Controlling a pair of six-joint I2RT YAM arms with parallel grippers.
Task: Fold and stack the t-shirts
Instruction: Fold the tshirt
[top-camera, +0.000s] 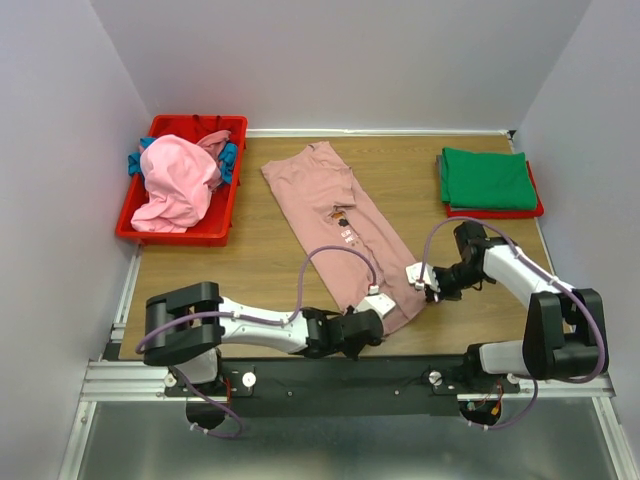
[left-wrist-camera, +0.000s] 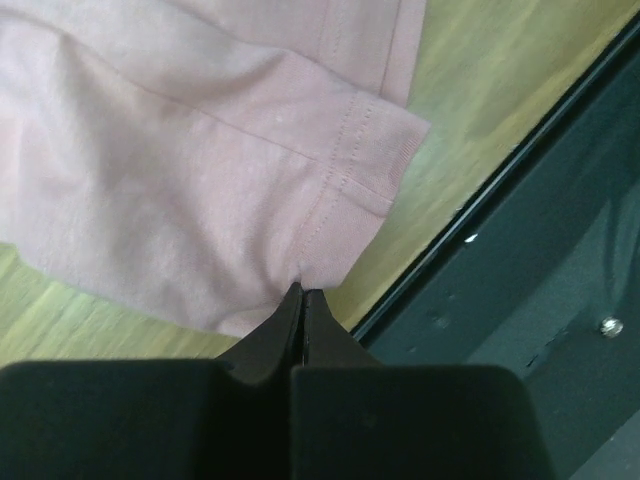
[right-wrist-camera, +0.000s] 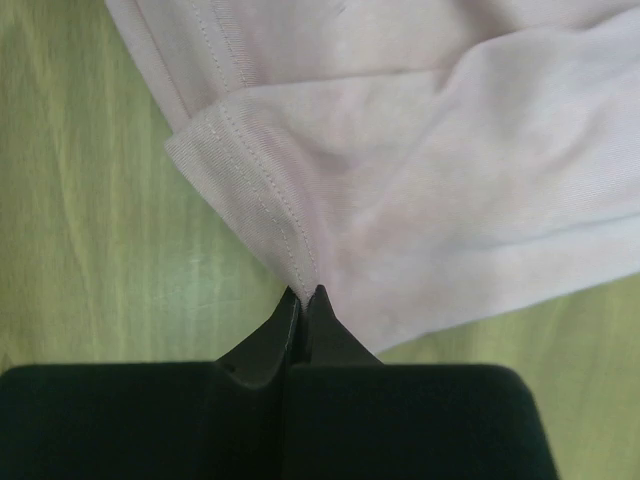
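A dusty-pink t-shirt (top-camera: 340, 225) with a small print lies folded into a long strip, slanting across the table. My left gripper (top-camera: 372, 322) is shut on its near hem corner (left-wrist-camera: 330, 215), jaws pinching the cloth (left-wrist-camera: 302, 290). At the strip's near right edge my right gripper (top-camera: 430, 285) is shut on the stitched hem (right-wrist-camera: 262, 190), tips (right-wrist-camera: 305, 296) clamped on fabric. A folded green t-shirt (top-camera: 488, 177) rests on a red plastic tray at the far right. A brighter pink t-shirt (top-camera: 175, 185) is heaped over a blue one (top-camera: 229, 160) in the bin.
The red plastic bin (top-camera: 185, 232) stands at the far left. White walls enclose the table on three sides. A black rail (top-camera: 400, 375) runs along the near edge, close to my left gripper (left-wrist-camera: 500, 290). Bare wood (top-camera: 250, 260) lies between bin and shirt.
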